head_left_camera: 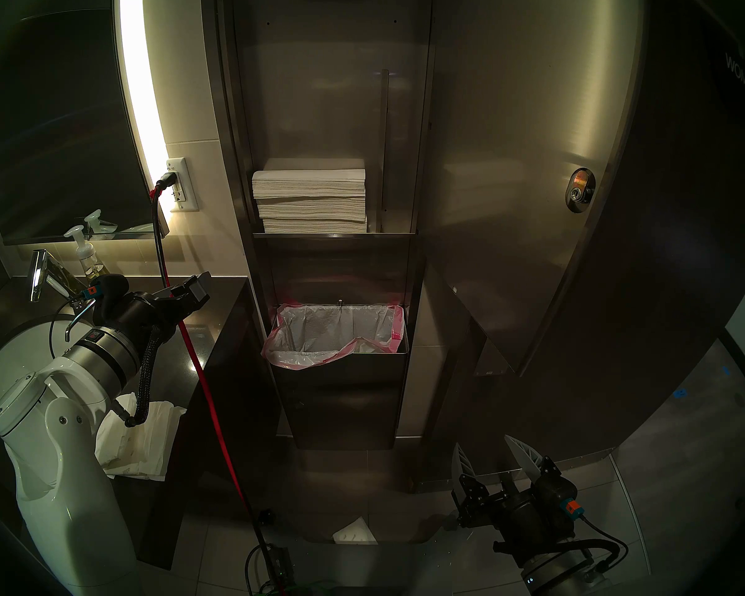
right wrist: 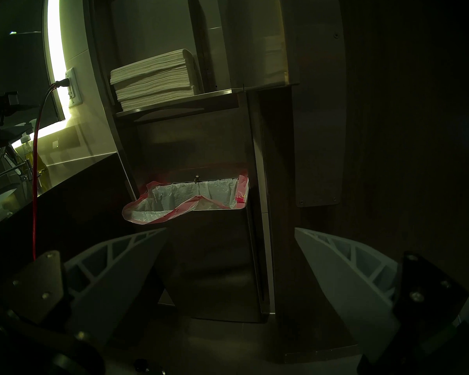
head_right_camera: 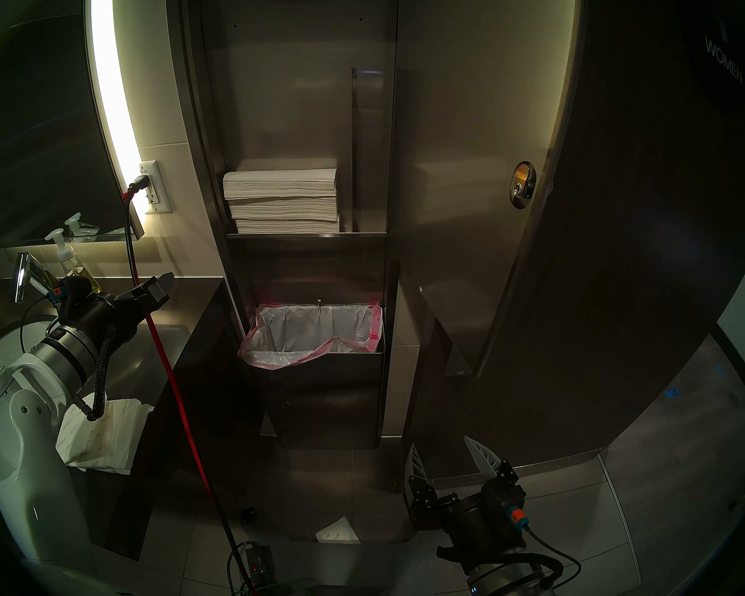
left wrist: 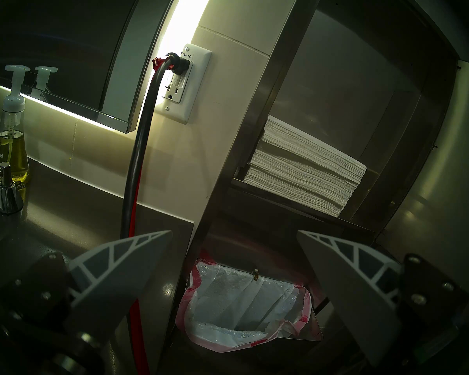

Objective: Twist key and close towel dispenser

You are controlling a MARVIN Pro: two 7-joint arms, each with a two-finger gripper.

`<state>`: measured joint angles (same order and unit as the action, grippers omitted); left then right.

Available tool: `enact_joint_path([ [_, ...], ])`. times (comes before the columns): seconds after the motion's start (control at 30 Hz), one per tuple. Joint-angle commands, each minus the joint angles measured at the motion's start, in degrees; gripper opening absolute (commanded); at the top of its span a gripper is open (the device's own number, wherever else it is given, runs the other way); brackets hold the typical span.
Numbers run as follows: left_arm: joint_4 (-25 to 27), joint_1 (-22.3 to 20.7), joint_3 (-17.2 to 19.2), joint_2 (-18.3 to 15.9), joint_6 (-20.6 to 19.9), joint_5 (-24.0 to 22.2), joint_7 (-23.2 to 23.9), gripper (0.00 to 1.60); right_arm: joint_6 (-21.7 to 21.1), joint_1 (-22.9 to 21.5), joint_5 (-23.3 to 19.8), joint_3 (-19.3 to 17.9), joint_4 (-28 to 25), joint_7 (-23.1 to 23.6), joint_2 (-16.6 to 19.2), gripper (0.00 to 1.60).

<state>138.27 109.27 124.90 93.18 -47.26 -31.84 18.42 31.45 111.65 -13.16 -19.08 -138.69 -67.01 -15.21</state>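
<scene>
My left gripper [head_left_camera: 192, 287] hangs over the table [head_left_camera: 229, 324], jaws apart and empty. Centre, the dispenser [head_left_camera: 323, 109] stands open, towels [head_left_camera: 310, 199] above the bin [head_left_camera: 340, 367]. Right, its door [head_left_camera: 512, 195] is swung wide, key [head_left_camera: 580, 191] in its lock. My right gripper [head_left_camera: 491, 457] waits low, jaws apart; nothing started, so I'd reach for the key next.

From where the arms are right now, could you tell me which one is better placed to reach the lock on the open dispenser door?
Probably the right. The lock sits on the door swung open to the right, above the right end effector, which is open. The left end effector hovers across the cabinet, over the counter.
</scene>
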Motion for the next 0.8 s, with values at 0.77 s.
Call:
enact_joint_path([
  [0.77, 0.42, -0.08, 0.0, -0.02, 0.02, -0.04, 0.05, 1.6, 0.27, -4.5, -8.57, -6.14, 0.66, 0.77, 5.31, 1.6],
])
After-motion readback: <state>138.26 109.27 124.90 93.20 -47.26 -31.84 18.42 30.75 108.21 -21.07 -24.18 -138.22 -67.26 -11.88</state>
